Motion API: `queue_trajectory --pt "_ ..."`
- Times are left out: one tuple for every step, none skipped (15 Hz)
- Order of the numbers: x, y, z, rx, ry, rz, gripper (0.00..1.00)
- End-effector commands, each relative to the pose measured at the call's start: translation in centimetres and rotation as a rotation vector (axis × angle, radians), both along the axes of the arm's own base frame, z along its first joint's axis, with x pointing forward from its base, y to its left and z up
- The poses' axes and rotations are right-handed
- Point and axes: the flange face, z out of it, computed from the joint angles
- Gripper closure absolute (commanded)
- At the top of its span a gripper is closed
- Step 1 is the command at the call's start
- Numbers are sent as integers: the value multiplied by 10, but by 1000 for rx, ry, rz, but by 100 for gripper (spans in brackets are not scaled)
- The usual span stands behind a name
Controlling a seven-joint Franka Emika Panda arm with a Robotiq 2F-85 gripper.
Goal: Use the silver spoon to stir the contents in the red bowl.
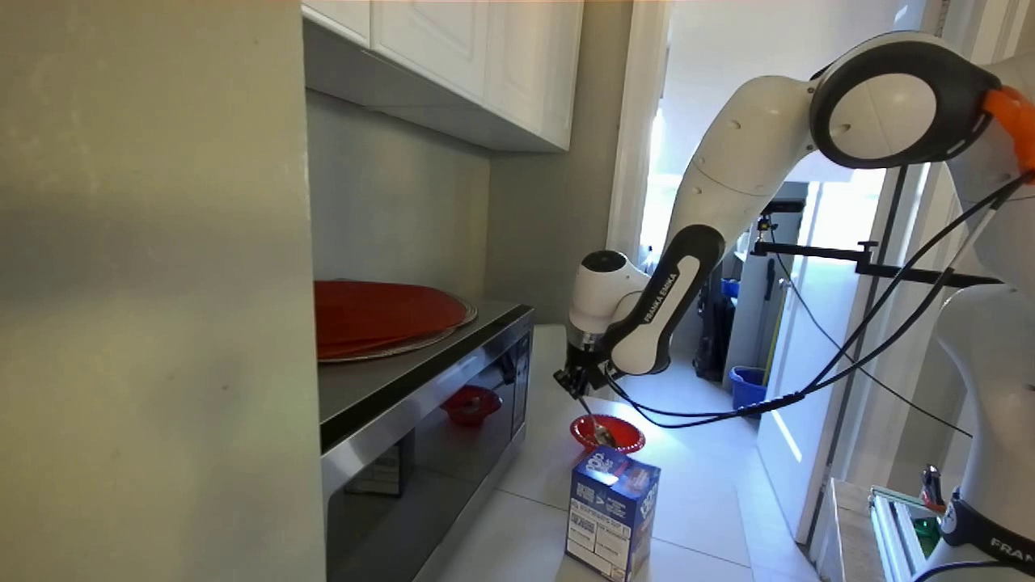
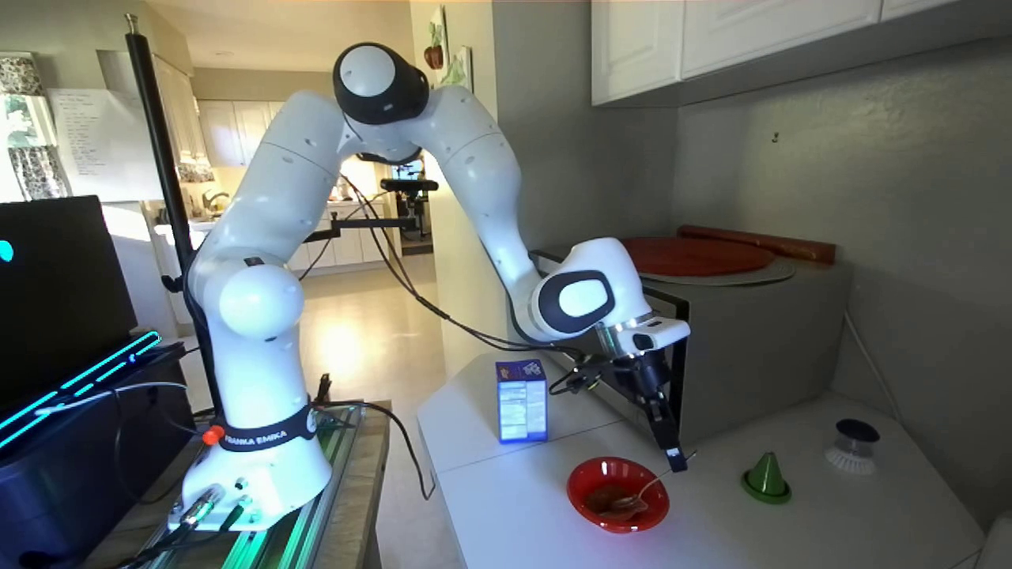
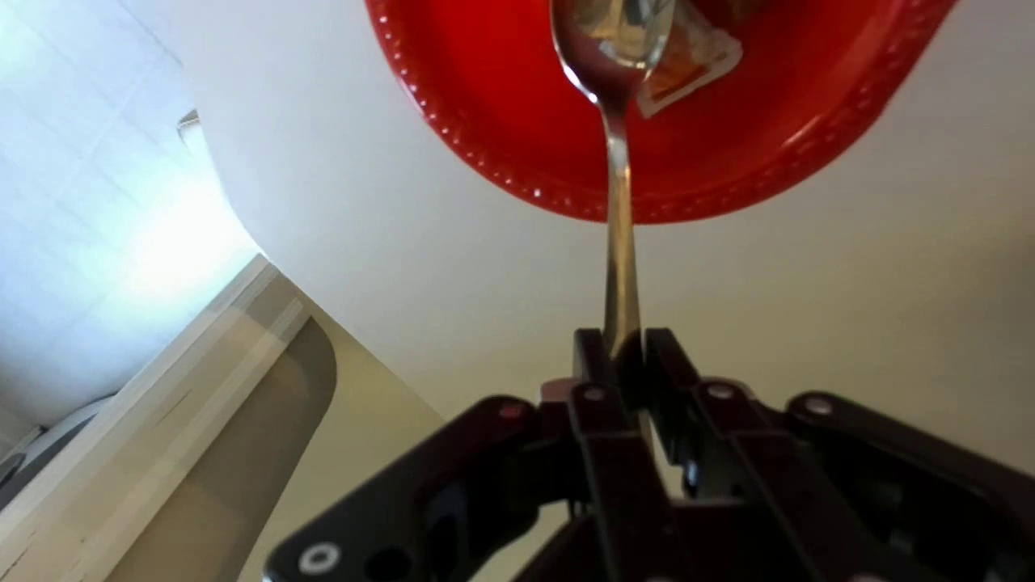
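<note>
The claw (image 3: 624, 347) pinched the spoon (image 3: 619, 234) by its handle. Below the claw and just to one side sat the bowl (image 2: 585, 484), the spoon's head inside it beside brownish contents (image 2: 603, 497). A box (image 2: 522, 407) stood upright, farther from the claw than the bowl.
</note>
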Motion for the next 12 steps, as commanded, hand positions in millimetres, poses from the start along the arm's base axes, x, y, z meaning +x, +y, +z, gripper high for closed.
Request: queue_trajectory --pt "8 19 2 40 -6 14 96" --pt "11 22 1 41 -7 19 96" --pt "14 25 -1 42 -10 24 96" --pt "18 25 -2 40 -16 26 96" --pt "21 25 -2 37 -21 27 96" --pt "24 23 -1 35 -27 23 96" --pt "27 20 1 30 -34 19 96" --pt "28 16 3 28 -39 13 96" --pt "29 10 5 18 -45 5 96" --pt "27 3 6 11 -46 -4 96" --pt "23 -3 5 1 -39 -11 96" --pt "20 -9 4 -7 -33 -18 96"
